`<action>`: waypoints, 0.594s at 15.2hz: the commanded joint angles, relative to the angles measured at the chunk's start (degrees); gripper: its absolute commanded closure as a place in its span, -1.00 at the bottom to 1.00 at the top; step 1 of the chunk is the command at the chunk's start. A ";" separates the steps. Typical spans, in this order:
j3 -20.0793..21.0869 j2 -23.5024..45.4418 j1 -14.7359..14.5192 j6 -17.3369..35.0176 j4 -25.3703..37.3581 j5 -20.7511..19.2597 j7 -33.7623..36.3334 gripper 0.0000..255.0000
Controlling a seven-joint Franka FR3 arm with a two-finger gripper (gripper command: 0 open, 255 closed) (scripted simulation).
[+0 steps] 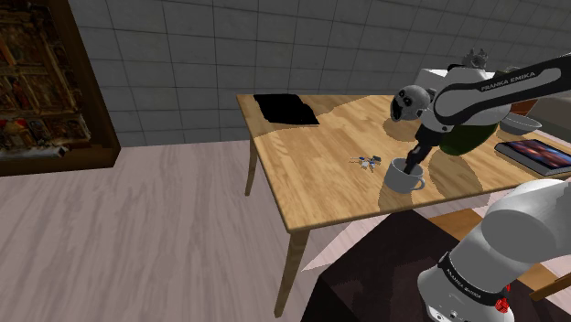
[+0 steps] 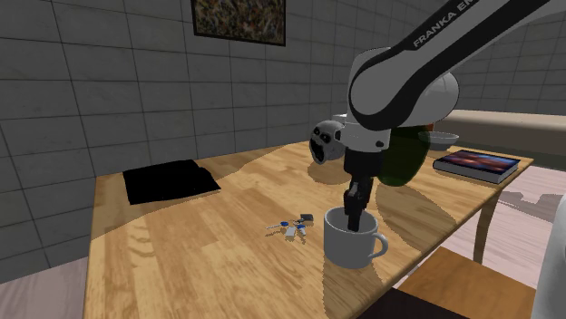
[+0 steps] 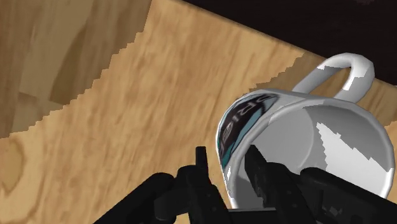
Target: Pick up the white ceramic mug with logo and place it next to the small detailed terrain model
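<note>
As the big light-brown wooden table (image 1: pixel 302 174) is carrying all the things, the white robot arm with dark joints (image 1: pixel 485 91) is reaching down over its near side. A dark green round thing (image 1: pixel 462 139) is sitting behind the arm. A flat book with a dark picture cover (image 1: pixel 538 153) is lying at the shoulder view's right, and a flat black cloth (image 1: pixel 285 108) at the far left.

The white mug with a dark logo and a loop handle (image 1: pixel 400 180) is standing upright near the table's near edge. The black two-finger gripper (image 3: pixel 230 167) is dipping over its rim, one finger inside and one outside. A sliver of wood is showing beside the outer finger, so the fingers are looking parted, not squeezing.

The grab looks to be the step in hand. Next, I think, the fingers need to pinch the wall and lift.

A small grey bumpy thing (image 1: pixel 473 59) at the far right may be the terrain model. A little bunch of keys (image 1: pixel 368 164) is lying just left of the mug.
</note>
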State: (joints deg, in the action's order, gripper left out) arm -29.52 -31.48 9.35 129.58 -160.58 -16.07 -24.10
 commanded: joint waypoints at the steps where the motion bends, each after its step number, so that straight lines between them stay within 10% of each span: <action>1: 0.00 0.00 0.00 0.00 0.00 0.00 0.00 1.00; 9: 0.29 -0.69 0.08 -1.05 0.38 0.05 0.09 1.00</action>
State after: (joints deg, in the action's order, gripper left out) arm -29.28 -31.96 9.39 129.02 -160.49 -16.04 -23.95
